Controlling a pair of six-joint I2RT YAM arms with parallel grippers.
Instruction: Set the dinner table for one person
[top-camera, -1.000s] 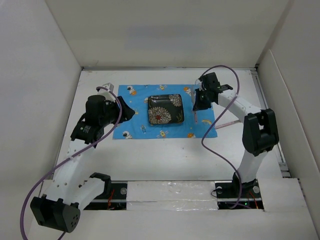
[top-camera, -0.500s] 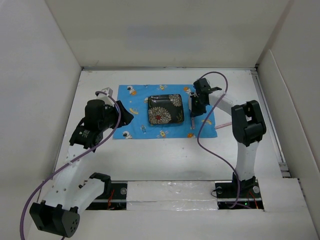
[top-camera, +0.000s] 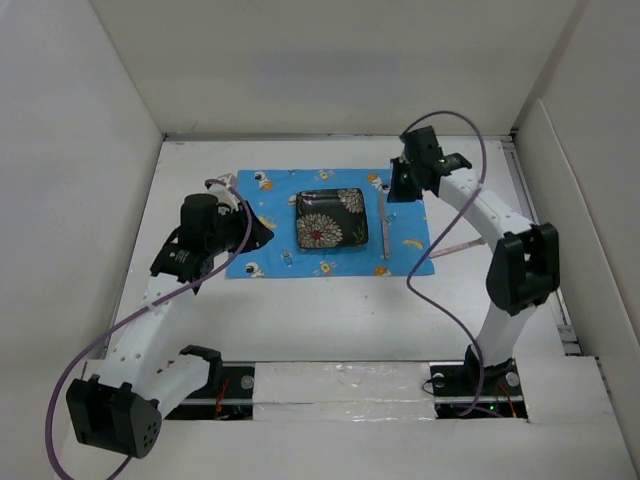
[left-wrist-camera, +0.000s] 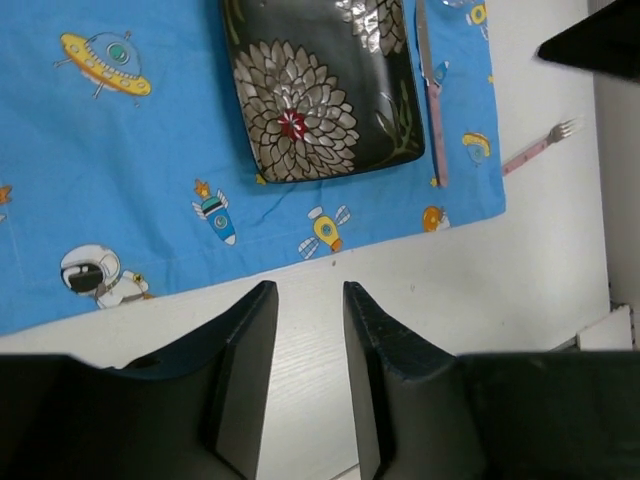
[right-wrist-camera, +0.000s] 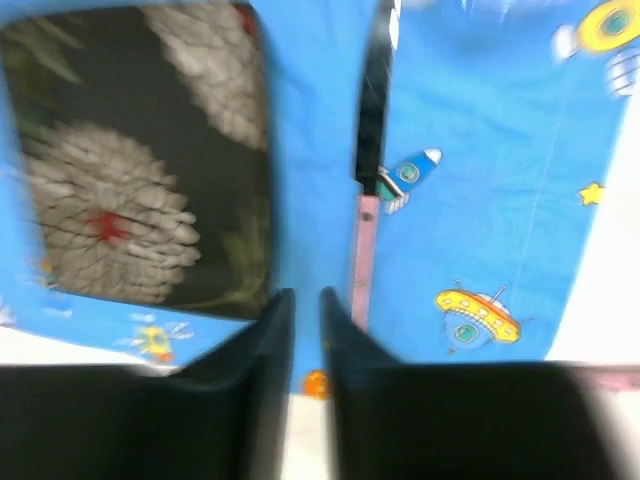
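Right gripper (top-camera: 403, 186) has lifted off knife (top-camera: 386, 232) right of plate (top-camera: 331, 219), jaws shut, and is empty, like left gripper (left-wrist-camera: 305, 370); grab fork (top-camera: 455, 245) mid-handle next.

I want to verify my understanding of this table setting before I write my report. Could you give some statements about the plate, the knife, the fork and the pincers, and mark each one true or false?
1. The plate sits on the blue mat. True.
2. The knife lies on the left side of the plate. False: it lies on the mat at the plate's right side.
3. The fork lies on the mat. False: it lies on the white tabletop, beyond the mat's right edge.
4. The left pincer holds nothing. True.
5. The right pincer grips the knife. False: it is empty, and the knife rests on the mat.
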